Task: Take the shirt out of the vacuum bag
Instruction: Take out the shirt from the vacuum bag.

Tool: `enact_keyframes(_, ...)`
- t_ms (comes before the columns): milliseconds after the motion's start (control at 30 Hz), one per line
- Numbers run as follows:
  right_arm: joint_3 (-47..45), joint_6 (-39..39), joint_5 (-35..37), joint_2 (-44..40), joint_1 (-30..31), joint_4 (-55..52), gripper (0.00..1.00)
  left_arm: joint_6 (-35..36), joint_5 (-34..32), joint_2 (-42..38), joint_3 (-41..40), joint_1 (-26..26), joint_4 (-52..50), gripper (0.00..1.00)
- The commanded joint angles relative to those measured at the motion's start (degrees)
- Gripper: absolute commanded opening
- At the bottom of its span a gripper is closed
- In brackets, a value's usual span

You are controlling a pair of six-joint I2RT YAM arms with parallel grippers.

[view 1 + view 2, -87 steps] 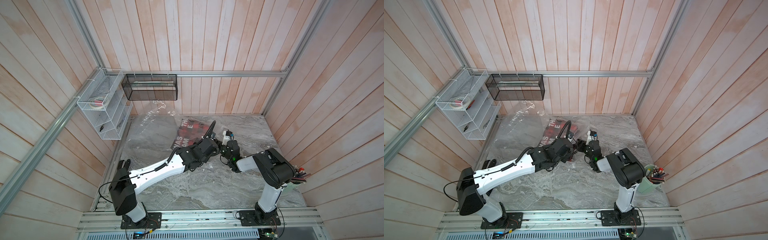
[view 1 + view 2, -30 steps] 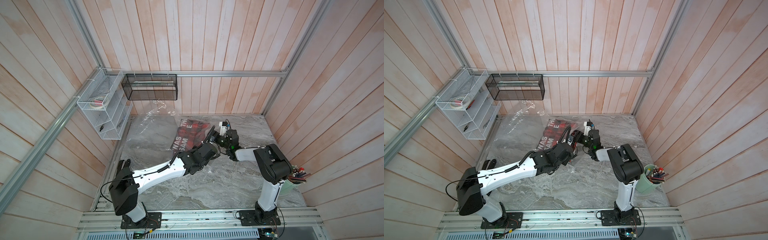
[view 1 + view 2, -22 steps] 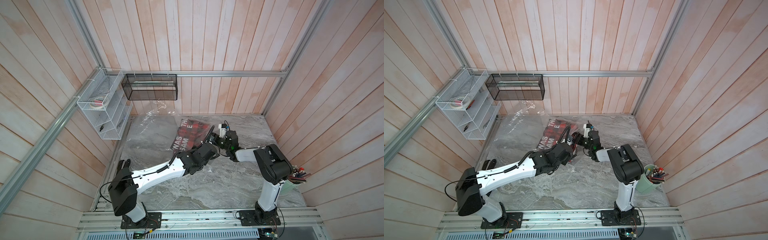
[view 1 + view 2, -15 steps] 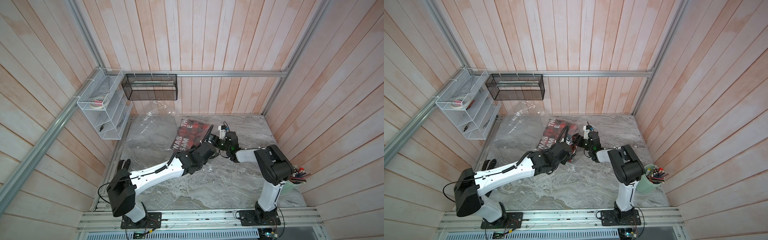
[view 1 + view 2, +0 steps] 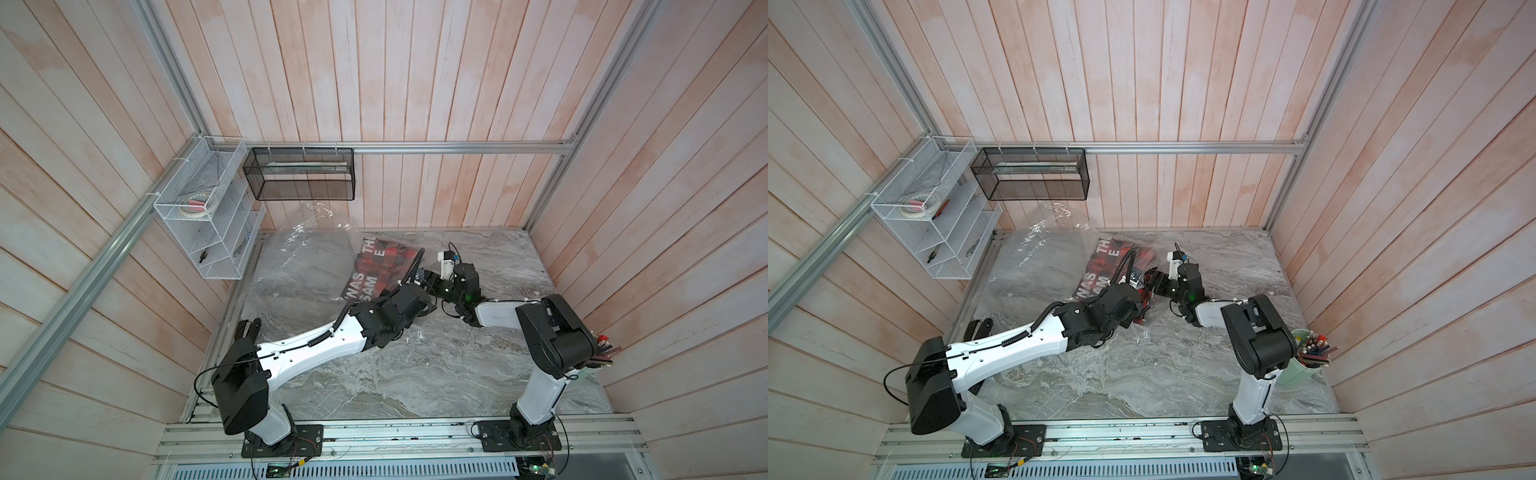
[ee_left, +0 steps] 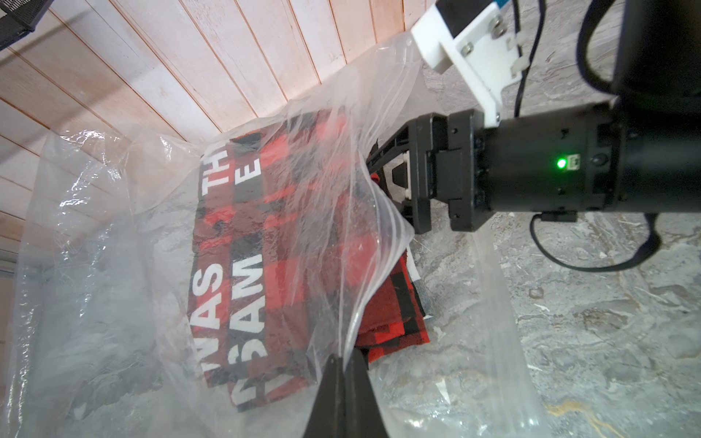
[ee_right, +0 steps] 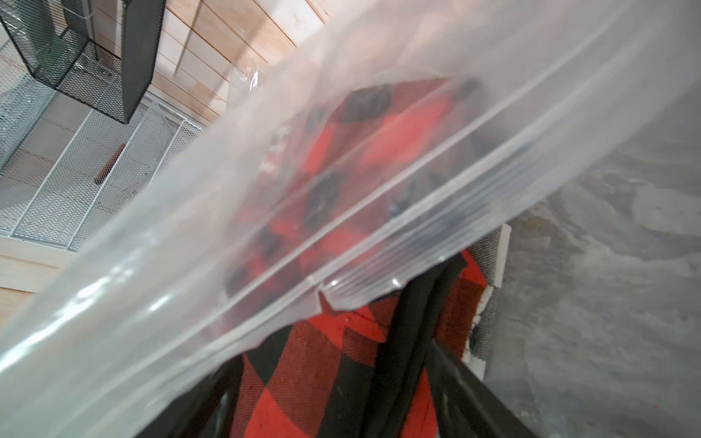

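The bag (image 5: 307, 253) lies crinkled at the back left of the surface (image 5: 415, 374). Inside it, a folded red-and-black plaid shirt (image 5: 382, 266) shows white letters: "TH", "E", "WAS", "SAM" — the rest is hidden. The left tool (image 6: 343, 364) is clenched on the bag's upper film at the mouth, holding it raised. The right tool (image 6: 387, 178) stands spread in the opening — shirt edge between its jaws.

The vacuum bag (image 6: 113, 235) film hides the right pincer (image 6: 385, 178) tips

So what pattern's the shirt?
The shirt is red-and-black check with white lettering, clearest in left wrist view.
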Motion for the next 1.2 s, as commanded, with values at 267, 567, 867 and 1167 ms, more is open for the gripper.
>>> enact_keyframes(267, 2.4, -2.2, 1.4, -1.2, 1.9, -2.7, 0.77, -0.8, -1.9, -1.3, -1.1, 0.5, 0.6, 0.00)
enact_keyframes(567, 1.7, -4.2, 4.9, -2.5, 3.2, -11.1, 0.79, -0.5, -1.9, -1.5, -0.9, 0.9, 0.8, 0.00)
enact_keyframes(867, 5.4, -5.0, 3.5, -3.0, 3.8, -10.1, 0.79, -0.1, -2.0, -2.0, -0.8, 1.1, 0.7, 0.00)
enact_keyframes(1167, 4.9, -7.1, 5.8, -5.4, 3.9, -15.4, 0.79, -0.3, -2.1, -3.1, -2.3, 1.6, 1.1, 0.00)
